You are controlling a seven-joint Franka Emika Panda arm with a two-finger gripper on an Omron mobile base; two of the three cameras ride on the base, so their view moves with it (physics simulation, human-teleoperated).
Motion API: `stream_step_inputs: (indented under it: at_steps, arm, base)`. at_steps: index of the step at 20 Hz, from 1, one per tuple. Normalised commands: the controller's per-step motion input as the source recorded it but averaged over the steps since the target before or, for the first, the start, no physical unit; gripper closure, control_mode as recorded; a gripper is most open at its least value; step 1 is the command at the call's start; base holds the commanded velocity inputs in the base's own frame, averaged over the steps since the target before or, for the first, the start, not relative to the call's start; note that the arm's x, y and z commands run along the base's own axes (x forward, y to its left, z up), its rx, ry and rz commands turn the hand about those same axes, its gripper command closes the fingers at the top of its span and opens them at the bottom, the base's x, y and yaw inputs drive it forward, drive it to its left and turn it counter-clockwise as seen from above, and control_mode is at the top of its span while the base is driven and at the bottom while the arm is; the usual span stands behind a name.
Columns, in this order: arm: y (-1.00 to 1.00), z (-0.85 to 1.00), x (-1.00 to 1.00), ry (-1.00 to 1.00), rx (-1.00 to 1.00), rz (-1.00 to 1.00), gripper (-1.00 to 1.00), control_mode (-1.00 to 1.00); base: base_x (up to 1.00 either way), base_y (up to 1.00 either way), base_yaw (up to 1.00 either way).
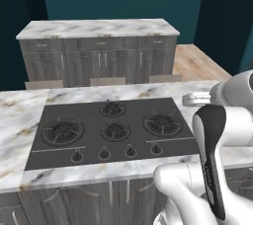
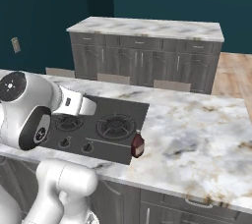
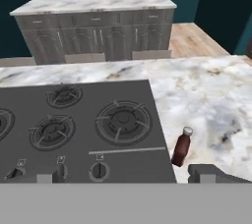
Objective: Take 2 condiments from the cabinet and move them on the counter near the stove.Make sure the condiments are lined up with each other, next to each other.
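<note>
One condiment, a small dark red-brown bottle point(image 3: 181, 148) with a pale cap, stands upright on the marble counter point(image 3: 211, 90) just off the front right corner of the black stove point(image 3: 78, 125). From the right base view the bottle point(image 2: 137, 145) touches the stove's point(image 2: 98, 127) edge line. My gripper point(image 3: 125, 178) hangs above the stove's front edge, open, its fingertips point(image 3: 206, 174) far apart with nothing between them. The bottle is just left of the right fingertip. The cabinet is out of view. In the left base view my arm covers the counter point(image 1: 20, 115) right of the stove point(image 1: 108, 128).
A second marble-topped run of grey low cabinets point(image 1: 99, 29) stands behind. Three chair backs point(image 1: 107, 81) line the counter's far edge. Wooden floor point(image 1: 197, 61) lies to the right. Bare marble point(image 2: 197, 134) spreads right of the bottle.
</note>
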Motion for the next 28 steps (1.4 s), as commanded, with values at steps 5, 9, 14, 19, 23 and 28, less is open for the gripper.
stream_step_inputs:
  at_steps: [5,9,14,19,23,28]
  arm:
    - [0.0,0.0,0.0,0.0,0.0,0.0,-1.0,1.0]
    - [0.0,0.0,0.0,0.0,0.0,0.0,-1.0,1.0]
    - [0.0,0.0,0.0,0.0,0.0,0.0,-1.0,1.0]
    - [0.0,0.0,0.0,0.0,0.0,0.0,-1.0,1.0]
    - [0.0,0.0,0.0,0.0,0.0,0.0,-1.0,1.0]
    - [0.0,0.0,0.0,0.0,0.0,0.0,-1.0,1.0]
  base:
    - [0.0,0.0,0.0]
    - [-0.47,-0.05,0.0]
    - [-0.51,-0.16,-0.62]
    - [0.0,0.0,-1.0]
    - [0.0,0.0,-1.0]
    - [0.0,0.0,-1.0]
